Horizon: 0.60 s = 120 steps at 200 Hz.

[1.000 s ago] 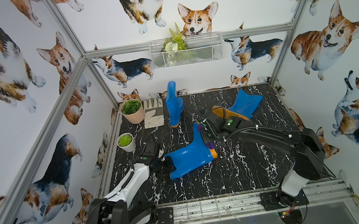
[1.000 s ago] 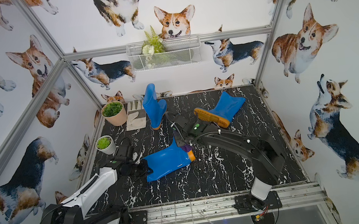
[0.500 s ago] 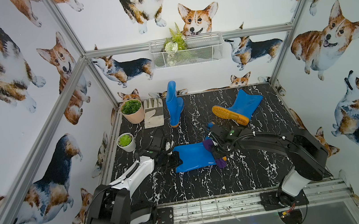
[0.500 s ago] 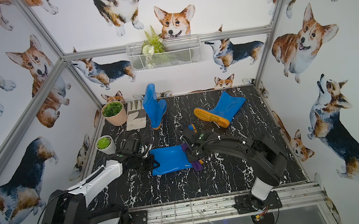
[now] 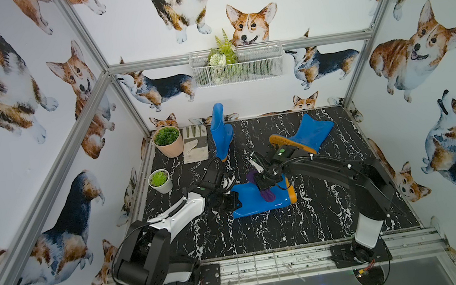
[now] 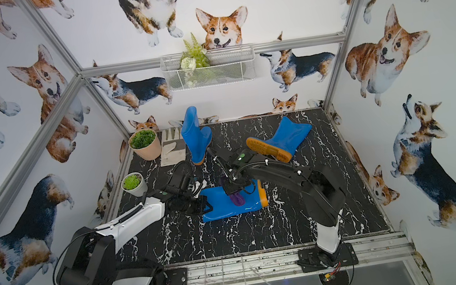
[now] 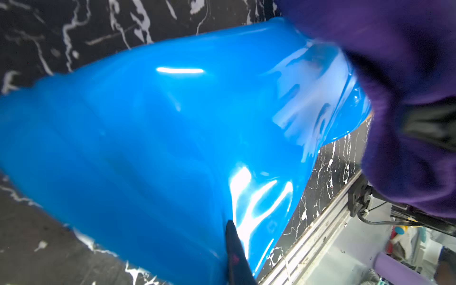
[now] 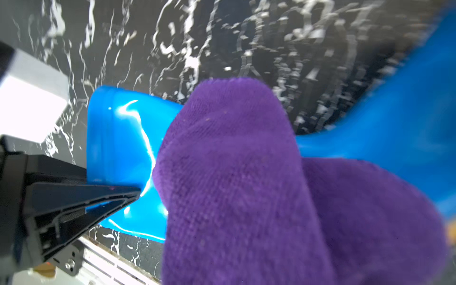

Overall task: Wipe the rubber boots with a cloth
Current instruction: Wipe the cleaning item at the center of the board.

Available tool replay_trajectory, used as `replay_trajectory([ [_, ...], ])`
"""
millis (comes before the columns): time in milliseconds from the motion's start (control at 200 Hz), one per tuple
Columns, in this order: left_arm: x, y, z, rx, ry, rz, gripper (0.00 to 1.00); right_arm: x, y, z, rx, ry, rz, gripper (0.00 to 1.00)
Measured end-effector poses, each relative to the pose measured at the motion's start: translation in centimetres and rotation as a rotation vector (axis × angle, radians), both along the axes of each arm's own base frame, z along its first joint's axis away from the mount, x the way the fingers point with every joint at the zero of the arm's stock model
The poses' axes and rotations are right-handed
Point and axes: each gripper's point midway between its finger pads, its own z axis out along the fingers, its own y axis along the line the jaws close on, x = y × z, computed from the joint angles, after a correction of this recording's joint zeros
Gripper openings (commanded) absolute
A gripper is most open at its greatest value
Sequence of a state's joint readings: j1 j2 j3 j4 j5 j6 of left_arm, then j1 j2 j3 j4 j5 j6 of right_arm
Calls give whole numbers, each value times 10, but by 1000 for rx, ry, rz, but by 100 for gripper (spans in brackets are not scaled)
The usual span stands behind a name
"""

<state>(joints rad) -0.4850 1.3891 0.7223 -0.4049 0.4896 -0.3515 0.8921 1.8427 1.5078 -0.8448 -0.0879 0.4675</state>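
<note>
While the left tool (image 5: 232, 202) is clamped on the shaft rim of the blue boot (image 5: 253, 203) lying sideways at the centre of the surface (image 5: 321, 214), the right tool (image 5: 264, 185), closed on the purple cloth (image 5: 267, 195), holds it against that boot's ankle. Another boot (image 5: 220, 134) stands at 12 o'clock.

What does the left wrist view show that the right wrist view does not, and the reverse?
Only the left wrist view: a wide glossy side of the boot, and clutter beyond the table's front edge. Only the right wrist view: the boot's open top, with both fingers of the left gripper closed on its rim. Both: the boot, the purple cloth on it, and the black marble table.
</note>
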Motion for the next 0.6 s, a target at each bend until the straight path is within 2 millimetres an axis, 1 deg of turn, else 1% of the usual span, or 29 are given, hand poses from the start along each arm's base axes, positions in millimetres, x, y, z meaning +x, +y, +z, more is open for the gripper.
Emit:
replay_trajectory([
  [140, -1, 3, -1, 22, -7, -1, 0, -2, 1, -20, -77, 66, 84, 0],
  [200, -3, 3, 2, 24, -15, -6, 0, -3, -1, -28, -101, 102, 111, 0],
  [305, -6, 1, 9, 16, -32, -18, 0, 1, -8, -41, -156, 144, 139, 0],
  [536, -13, -4, 21, 4, -60, -40, 0, 15, -14, -47, -258, 161, 198, 0],
  [601, -16, -5, 23, 1, -61, -47, 0, 25, -18, -48, -274, 158, 192, 0],
])
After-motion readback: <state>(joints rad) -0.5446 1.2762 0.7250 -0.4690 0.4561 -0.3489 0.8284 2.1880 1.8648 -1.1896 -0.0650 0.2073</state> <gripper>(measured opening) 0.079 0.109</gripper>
